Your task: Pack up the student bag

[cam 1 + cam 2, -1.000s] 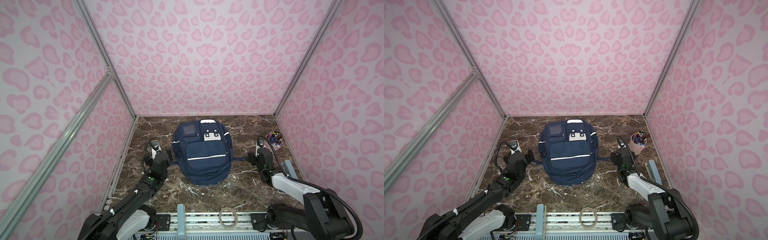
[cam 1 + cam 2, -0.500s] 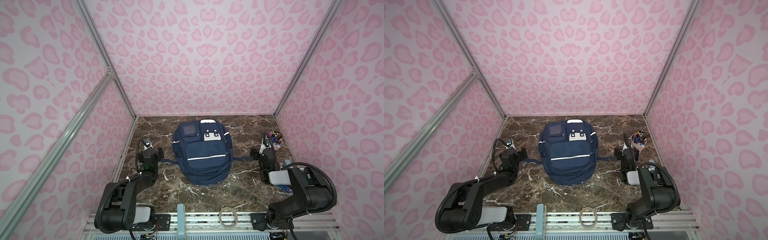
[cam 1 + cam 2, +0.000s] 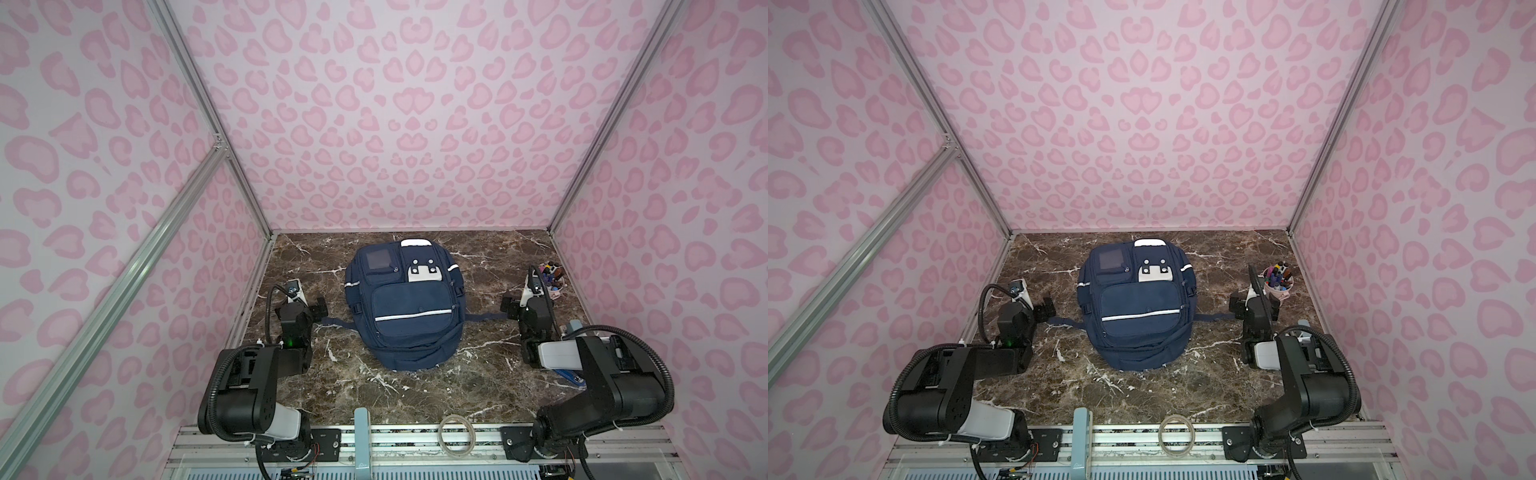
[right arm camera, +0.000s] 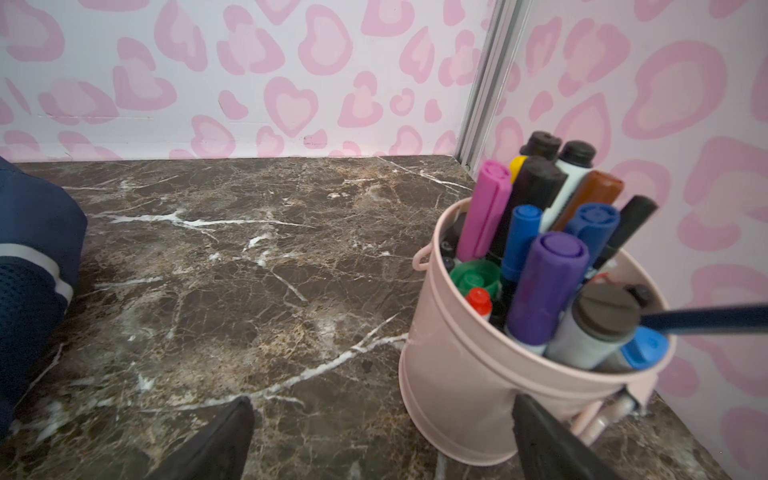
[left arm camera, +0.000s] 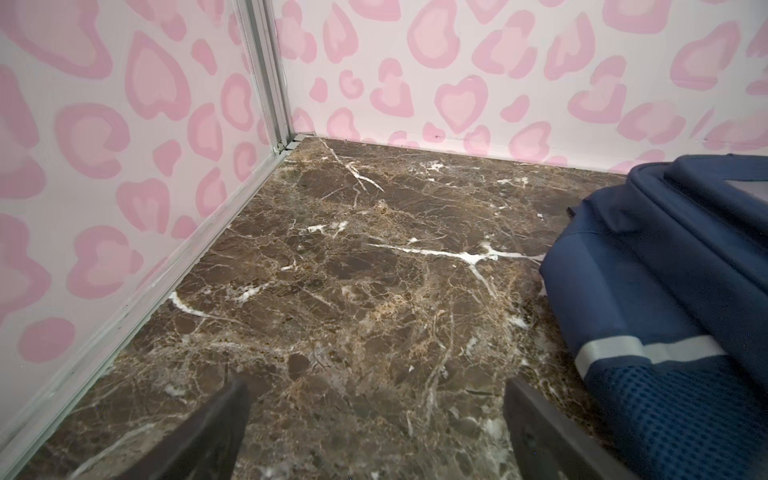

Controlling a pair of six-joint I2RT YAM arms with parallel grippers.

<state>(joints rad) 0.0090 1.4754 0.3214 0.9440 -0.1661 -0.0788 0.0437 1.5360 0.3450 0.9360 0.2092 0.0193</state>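
Both arms are folded back toward their bases versus a second ago; student bag (image 3: 405, 307) hasn't moved. It lies flat between the grippers, pockets apparently zipped, contents hidden. Markers sit in the pink bucket (image 4: 478, 374) just beside the right gripper (image 4: 382, 405). Packing looks finished or unstarted. Left gripper (image 5: 378, 388) and right: jaws wide apart, holding nothing.

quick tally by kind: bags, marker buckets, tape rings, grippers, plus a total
navy-blue fabric backpack: 1
pale pink round bucket of markers: 1
clear tape ring on the front rail: 1
black parallel grippers, both open: 2 (left gripper, right gripper)
total: 5
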